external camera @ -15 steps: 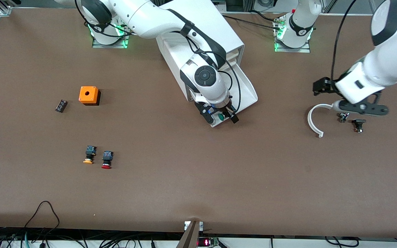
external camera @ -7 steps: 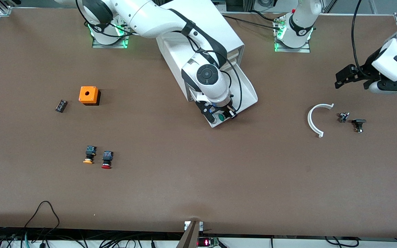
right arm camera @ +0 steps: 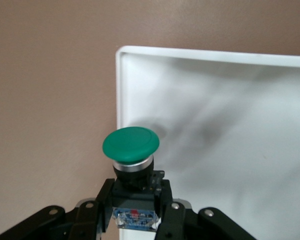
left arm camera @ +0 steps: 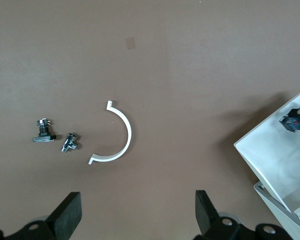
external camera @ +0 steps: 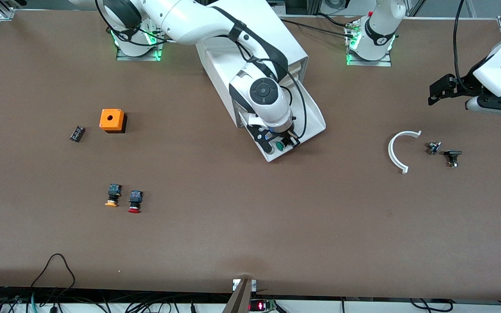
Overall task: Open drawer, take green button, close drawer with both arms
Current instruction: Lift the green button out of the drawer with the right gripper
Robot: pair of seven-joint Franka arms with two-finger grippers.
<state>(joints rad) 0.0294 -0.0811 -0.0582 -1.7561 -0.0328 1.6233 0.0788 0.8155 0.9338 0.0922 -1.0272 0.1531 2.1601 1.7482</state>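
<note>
The white cabinet (external camera: 276,43) stands near the robots' bases. Its bottom drawer (external camera: 311,117) is pulled out toward the front camera. My right gripper (external camera: 282,144) is shut on the black-and-blue body of the green-capped button (external camera: 280,146), at the drawer's front corner. The right wrist view shows the button (right arm camera: 131,145) cap-outward between the closed fingers (right arm camera: 172,205), over the drawer's white floor and rim (right arm camera: 230,125). My left gripper (external camera: 496,106) hangs open and empty above the table at the left arm's end. In its wrist view the left gripper (left arm camera: 138,215) has wide-apart jaws, and the drawer (left arm camera: 275,160) shows at the edge.
A white arc piece (external camera: 398,150) and two small metal parts (external camera: 433,148) (external camera: 452,157) lie below the left gripper. Toward the right arm's end sit an orange box (external camera: 112,120), a small black part (external camera: 77,133), an orange-capped button (external camera: 112,195) and a red-capped button (external camera: 135,201).
My right gripper has closed on the green button in the drawer. The left arm has risen from the white arc and swung toward its own end of the table.
</note>
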